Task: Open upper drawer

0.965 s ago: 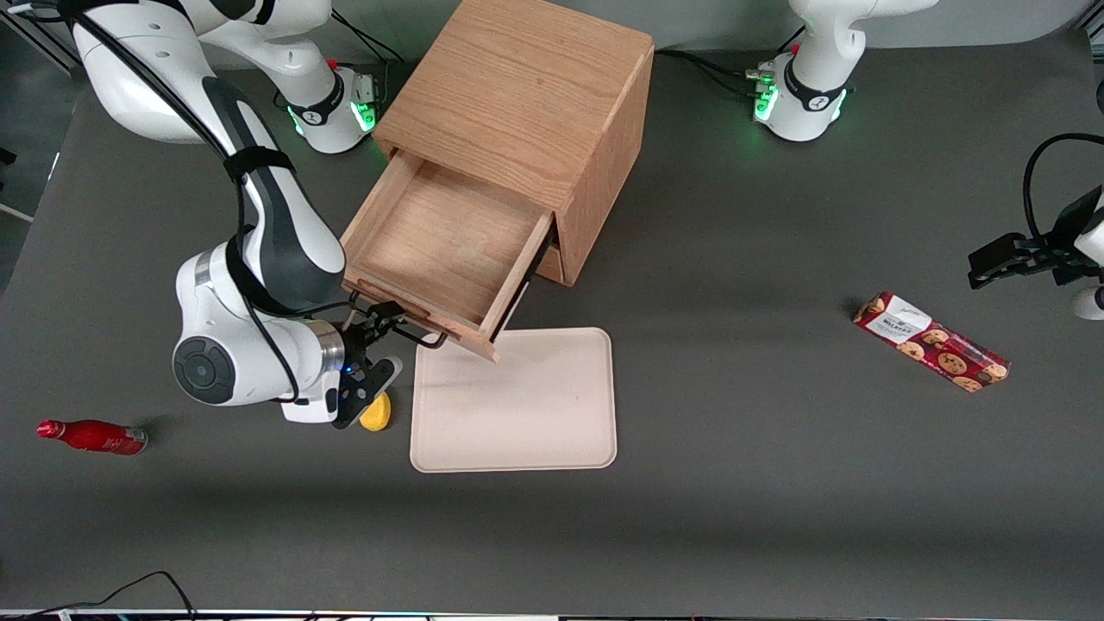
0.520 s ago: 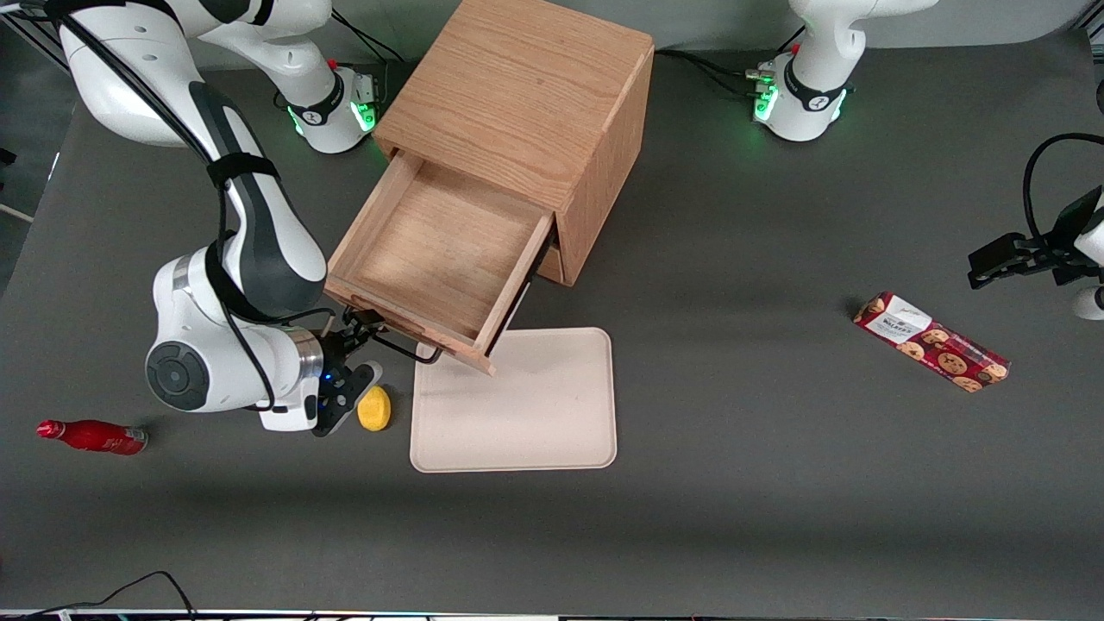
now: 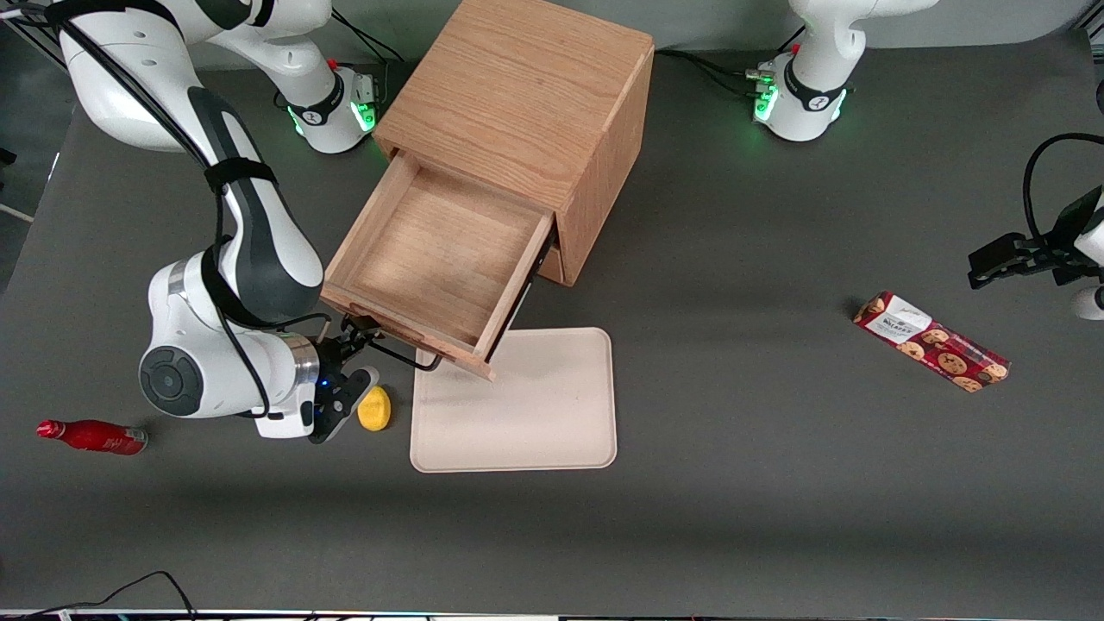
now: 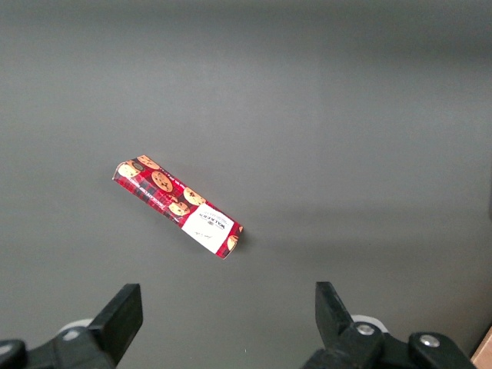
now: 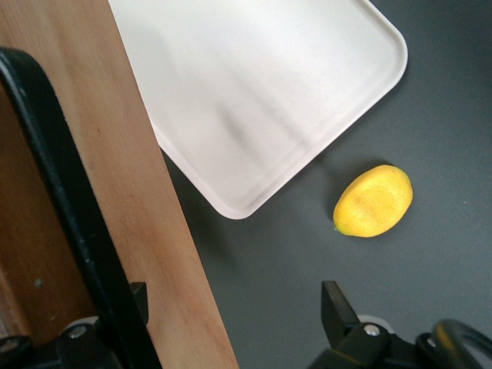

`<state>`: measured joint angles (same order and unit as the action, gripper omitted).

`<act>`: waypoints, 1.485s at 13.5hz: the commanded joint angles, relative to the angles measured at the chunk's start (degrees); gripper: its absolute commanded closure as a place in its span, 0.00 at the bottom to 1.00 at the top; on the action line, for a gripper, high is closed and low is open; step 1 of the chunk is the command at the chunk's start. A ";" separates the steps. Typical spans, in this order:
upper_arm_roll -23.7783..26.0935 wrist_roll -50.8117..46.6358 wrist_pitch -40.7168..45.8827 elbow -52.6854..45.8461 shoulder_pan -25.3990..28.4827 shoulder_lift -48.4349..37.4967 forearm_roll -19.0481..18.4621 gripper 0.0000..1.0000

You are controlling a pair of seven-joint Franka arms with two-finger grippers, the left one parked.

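Front view: upper drawer (image 3: 435,259), light oak grain, pulled well out of boxy cabinet (image 3: 526,112). Gripper (image 3: 355,338) at black bar handle (image 3: 398,355), fingers spread, handle between them. Smooth beige rounded tray (image 3: 517,405) and yellow lemon (image 3: 374,408) on matte grey surface (image 3: 733,431).

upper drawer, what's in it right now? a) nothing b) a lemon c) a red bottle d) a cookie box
a: the upper drawer is pulled out and only its bare wood floor shows, with the gripper at its handle; the lemon lies on the table beside the tray.
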<state>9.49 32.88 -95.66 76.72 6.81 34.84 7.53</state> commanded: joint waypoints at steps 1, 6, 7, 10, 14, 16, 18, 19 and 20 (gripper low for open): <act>0.36 0.95 0.47 -3.15 1.80 1.28 -0.85 0.00; 0.35 1.04 -1.01 -5.08 1.98 2.95 -0.76 0.00; 0.44 1.04 -1.80 -5.35 1.98 3.21 -0.76 0.00; 0.44 2.09 -2.95 -6.49 1.89 4.27 -0.76 0.00; 0.44 3.85 -4.09 -6.84 0.84 4.27 -0.76 0.00; 0.44 4.64 -4.10 -7.37 0.66 4.35 -0.76 0.00; 0.44 5.60 -4.44 -7.81 0.14 4.70 -0.85 0.00; 0.44 6.74 -4.88 -8.07 -0.21 4.79 -0.85 0.00; 0.44 7.01 -5.06 -8.16 -0.39 4.79 -0.85 0.00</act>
<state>9.60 37.35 -99.27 71.95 7.97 37.89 7.54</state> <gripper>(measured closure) 0.000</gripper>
